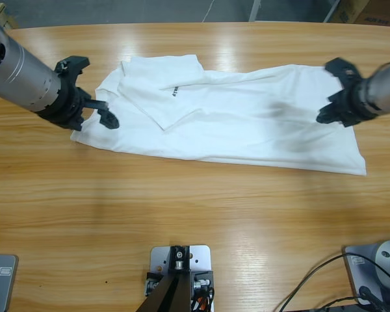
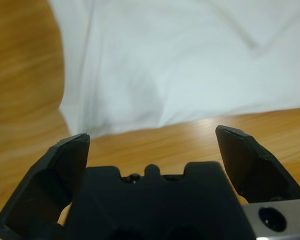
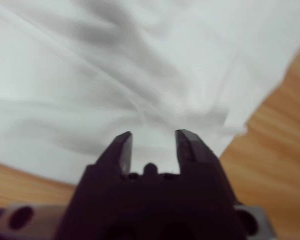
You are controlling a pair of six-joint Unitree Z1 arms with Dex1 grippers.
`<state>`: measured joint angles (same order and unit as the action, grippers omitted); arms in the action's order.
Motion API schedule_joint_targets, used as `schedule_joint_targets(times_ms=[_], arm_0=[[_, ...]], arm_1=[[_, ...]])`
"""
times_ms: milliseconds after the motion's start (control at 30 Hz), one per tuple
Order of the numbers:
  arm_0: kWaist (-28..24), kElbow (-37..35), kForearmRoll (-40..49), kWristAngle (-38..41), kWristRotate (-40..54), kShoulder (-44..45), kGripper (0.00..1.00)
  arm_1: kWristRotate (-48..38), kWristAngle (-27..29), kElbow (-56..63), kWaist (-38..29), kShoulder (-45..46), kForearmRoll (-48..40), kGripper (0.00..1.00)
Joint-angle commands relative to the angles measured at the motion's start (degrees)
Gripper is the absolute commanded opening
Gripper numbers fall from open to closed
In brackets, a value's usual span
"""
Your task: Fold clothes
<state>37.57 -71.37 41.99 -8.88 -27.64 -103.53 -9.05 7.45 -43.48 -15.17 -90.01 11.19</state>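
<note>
White T-shirt [image 1: 247,123] flat on table [image 1: 182,208]; left claw [image 2: 152,137] wide, right claw [image 3: 152,137] narrow (possibly empty).

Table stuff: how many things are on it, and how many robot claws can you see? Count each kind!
T-shirt: 1
Grippers: 2, left gripper and right gripper
Table: 1
Total: 4

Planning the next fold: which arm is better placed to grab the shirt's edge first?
Probably the left. Its gripper is open with the T-shirt hem just ahead of its fingers; the right gripper sits over fabric, fingers nearly together.
</note>
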Motion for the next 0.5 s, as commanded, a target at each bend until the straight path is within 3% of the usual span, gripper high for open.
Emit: schedule_joint_targets(times_ms=[33, 167, 267, 500], arm_0=[[0.40, 0.79, -8.82, 6.18, 15.17, -6.06, 1.000], [0.35, -0.16, -9.28, 6.25, 21.49, -9.77, 1.000], [0.31, 1.23, -9.21, 6.34, 20.10, -10.87, 1.000], [-1.36, 3.71, -9.21, 6.00, 16.00, -12.42, 1.000]], arm_1=[[-18.24, 2.38, 5.37, -1.46, 6.90, 4.46, 0.962], [-22.24, -0.07, 6.18, -2.74, 1.95, 3.38, 0.897], [-22.31, -0.68, 7.32, -2.73, -1.20, 0.38, 0.844], [-23.25, -1.91, 8.37, -2.71, -8.39, -3.88, 0.844]])
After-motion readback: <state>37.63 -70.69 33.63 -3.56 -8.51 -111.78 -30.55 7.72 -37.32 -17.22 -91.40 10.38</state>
